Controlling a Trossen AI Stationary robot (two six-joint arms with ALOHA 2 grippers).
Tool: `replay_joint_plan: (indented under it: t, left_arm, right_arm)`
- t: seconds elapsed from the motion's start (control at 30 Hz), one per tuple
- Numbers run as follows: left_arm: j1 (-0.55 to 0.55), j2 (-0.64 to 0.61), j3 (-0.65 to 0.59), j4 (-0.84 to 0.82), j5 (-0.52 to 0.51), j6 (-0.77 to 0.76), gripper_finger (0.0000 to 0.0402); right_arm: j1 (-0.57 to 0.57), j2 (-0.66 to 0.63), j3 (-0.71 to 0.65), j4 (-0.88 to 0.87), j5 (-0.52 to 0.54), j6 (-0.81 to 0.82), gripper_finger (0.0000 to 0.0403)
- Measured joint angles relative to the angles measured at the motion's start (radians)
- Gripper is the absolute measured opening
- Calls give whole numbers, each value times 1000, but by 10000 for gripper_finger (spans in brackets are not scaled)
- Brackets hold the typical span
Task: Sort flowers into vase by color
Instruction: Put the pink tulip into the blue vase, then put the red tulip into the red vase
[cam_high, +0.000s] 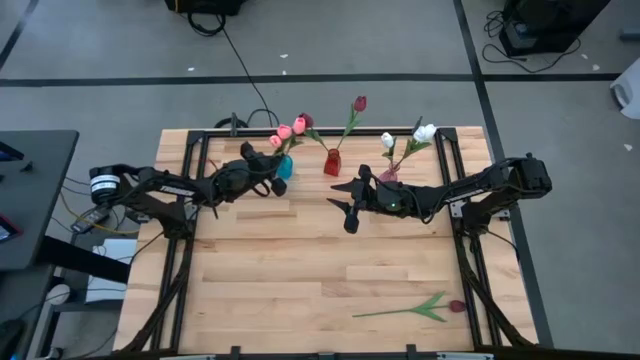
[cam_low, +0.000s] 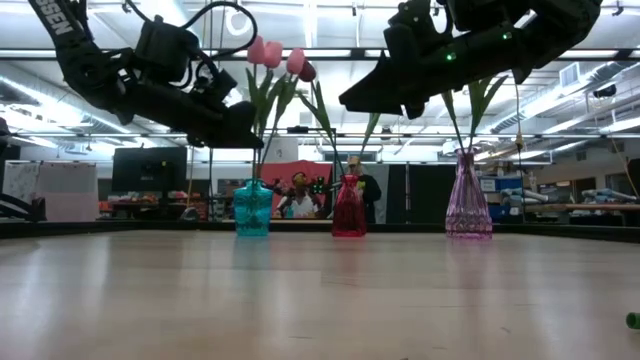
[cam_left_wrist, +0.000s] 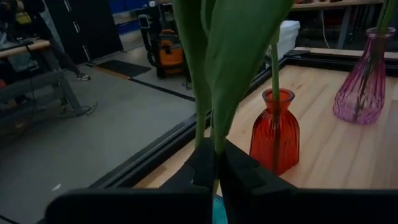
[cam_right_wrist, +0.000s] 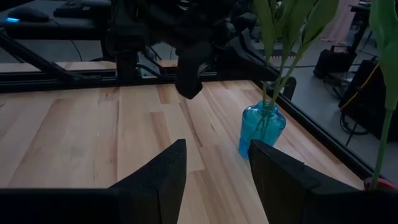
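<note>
A: Three vases filled from above: we count pink flowers in the teal vase, dark red in the red vase, white in the pink vase. One tulip remains on the table.

B: Left wrist: we see the left gripper pinching a green stem over teal. Right wrist: right gripper spread, empty.

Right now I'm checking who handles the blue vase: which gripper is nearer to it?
Left. The left gripper is right above the blue vase, shut on a flower stem. The right gripper hangs open, off to the side beyond the red vase.
</note>
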Motion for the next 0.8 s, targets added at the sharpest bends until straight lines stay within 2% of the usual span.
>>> replay_joint_plan:
  t: [0.13, 0.43, 0.63, 0.8]
  left_arm:
    - [-2, -13, -1, -28, 0, -19, 43]
    - [-22, -42, -3, -92, -4, -7, 144]
    - [-96, -144, -3, -163, -101, 81, 154]
    - [-218, -253, -3, -233, -249, 136, 154]
  right_arm:
    - [0, 0, 0, -2, 0, 0, 185]
    - [0, 0, 0, -18, 0, 0, 185]
    - [0, -28, -1, -93, 3, 0, 185]
    - [10, -123, 0, -249, 49, 24, 185]
